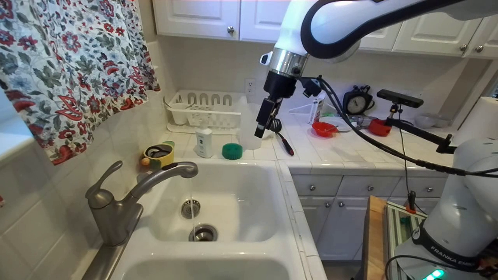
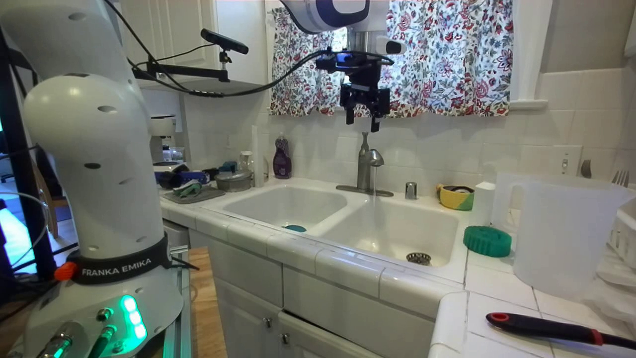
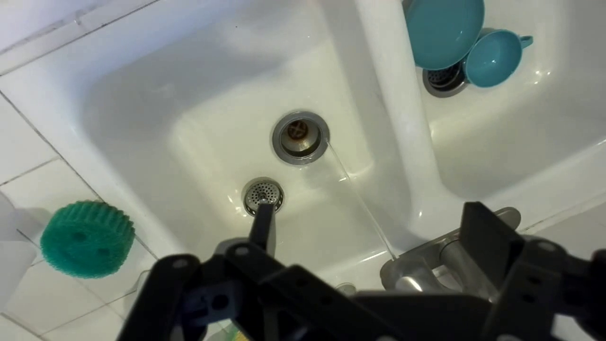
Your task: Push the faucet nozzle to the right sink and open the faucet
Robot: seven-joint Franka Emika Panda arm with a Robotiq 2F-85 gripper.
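The faucet (image 1: pixel 111 221) is brushed grey metal. Its nozzle (image 1: pixel 161 177) arches over the right sink (image 1: pixel 253 217), and its lever handle (image 1: pixel 105 179) is raised. In the other views the nozzle also shows (image 2: pixel 376 158) (image 3: pixel 412 272). A thin water stream (image 2: pixel 374 181) runs from the tip into the right sink, reaching the edge of the round drain (image 3: pixel 300 137) in the wrist view. My gripper (image 2: pixel 362 123) is open and empty, high above the sink and apart from the faucet. In the wrist view its fingers (image 3: pixel 370 208) are wide apart, and they hide part of the faucet.
A teal bowl (image 3: pixel 445 31) and teal cup (image 3: pixel 494 57) lie in the left sink. A green scrubber (image 2: pixel 487 241), translucent pitcher (image 2: pixel 561 233), white bottle (image 1: pixel 204 143) and yellow pot (image 1: pixel 158 153) stand by the right sink. A dish rack (image 1: pixel 210 112) stands behind.
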